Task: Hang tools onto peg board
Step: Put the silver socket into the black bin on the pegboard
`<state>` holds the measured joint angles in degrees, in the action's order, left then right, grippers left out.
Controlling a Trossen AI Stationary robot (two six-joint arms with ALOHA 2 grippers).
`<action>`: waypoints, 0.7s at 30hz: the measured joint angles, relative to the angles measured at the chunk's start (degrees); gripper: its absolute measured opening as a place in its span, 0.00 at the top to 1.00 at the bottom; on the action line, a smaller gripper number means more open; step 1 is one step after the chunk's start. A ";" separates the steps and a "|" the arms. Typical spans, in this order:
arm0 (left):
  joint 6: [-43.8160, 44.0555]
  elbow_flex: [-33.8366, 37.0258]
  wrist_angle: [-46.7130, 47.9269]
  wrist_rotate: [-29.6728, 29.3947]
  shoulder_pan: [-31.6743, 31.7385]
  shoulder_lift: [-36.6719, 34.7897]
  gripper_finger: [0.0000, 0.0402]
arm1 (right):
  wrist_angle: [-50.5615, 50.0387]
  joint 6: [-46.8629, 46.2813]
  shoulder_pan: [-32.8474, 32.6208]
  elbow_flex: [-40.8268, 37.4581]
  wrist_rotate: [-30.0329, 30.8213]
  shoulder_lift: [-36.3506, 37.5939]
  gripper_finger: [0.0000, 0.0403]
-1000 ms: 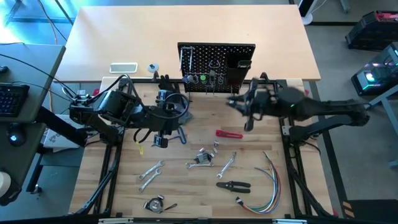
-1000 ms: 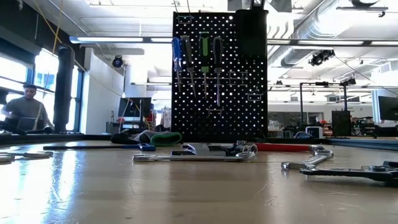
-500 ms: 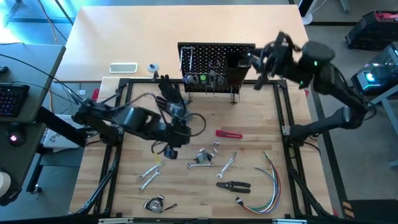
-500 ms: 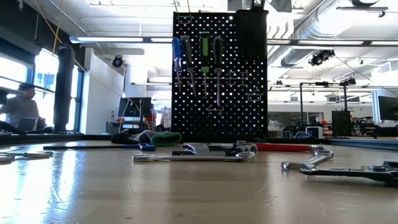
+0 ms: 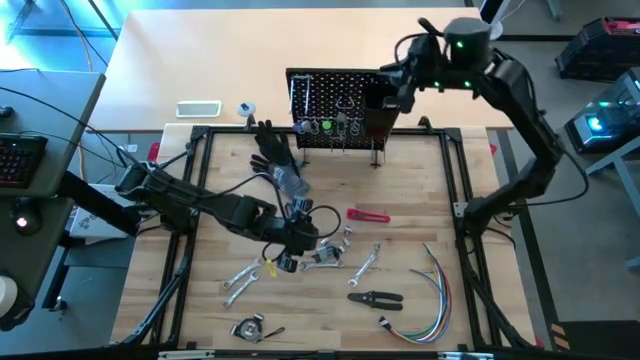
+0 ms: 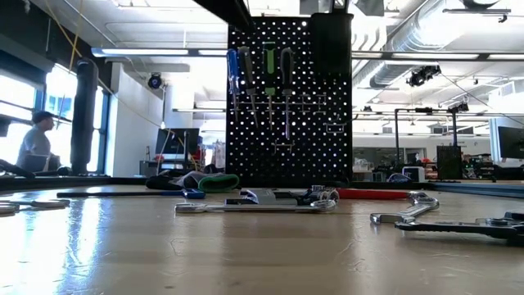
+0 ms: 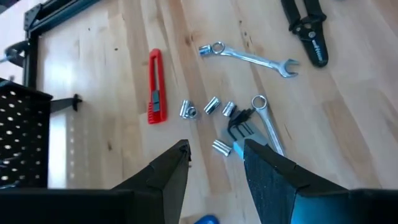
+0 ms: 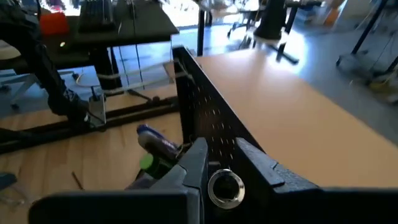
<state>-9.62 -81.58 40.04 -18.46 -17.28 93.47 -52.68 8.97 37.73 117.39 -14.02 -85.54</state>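
The left gripper is hovering low over the wooden desk, its fingers spread and holding nothing, pointing at a cluster of small silver sockets and a blue-handled hex key set lying against a silver ring wrench. Just beside them a red flat-bodied utility knife is lying, and farther off a silver combination wrench and black-handled pliers.

These are looking like stiff, hard steel pieces, smooth and likely slippery. I'm judging the wrenches best pinched across the flat shank near the middle, leaving the ring end free for a hook. The sockets are looking light and apt to roll.

The right gripper is hanging high over the top edge of the upright black perforated peg board, its fingers pinching a small round silver ring-shaped piece.

On the board, four screwdrivers with blue, green and dark handles are hanging already. The black box bin is sitting on the board's right side; what it is holding I cannot tell.
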 joint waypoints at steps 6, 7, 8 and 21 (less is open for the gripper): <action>1.15 4.20 -4.27 0.55 0.00 0.00 0.63 | -2.32 -0.59 4.38 0.08 -5.53 -1.49 0.88; 1.43 4.67 -4.74 0.64 0.00 0.00 0.63 | -2.45 -0.85 4.86 0.08 -6.63 -1.59 0.88; 1.50 5.34 -5.77 0.63 0.00 -0.07 0.63 | -2.62 -1.09 5.33 0.08 -7.59 -1.70 0.88; 3.74 12.92 -14.95 0.18 0.20 -0.05 0.63 | -7.96 0.29 6.17 -0.80 -9.16 -1.97 0.79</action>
<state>-5.88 -68.66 25.10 -18.28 -17.08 93.42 -60.64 9.26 43.90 116.59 -23.18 -87.50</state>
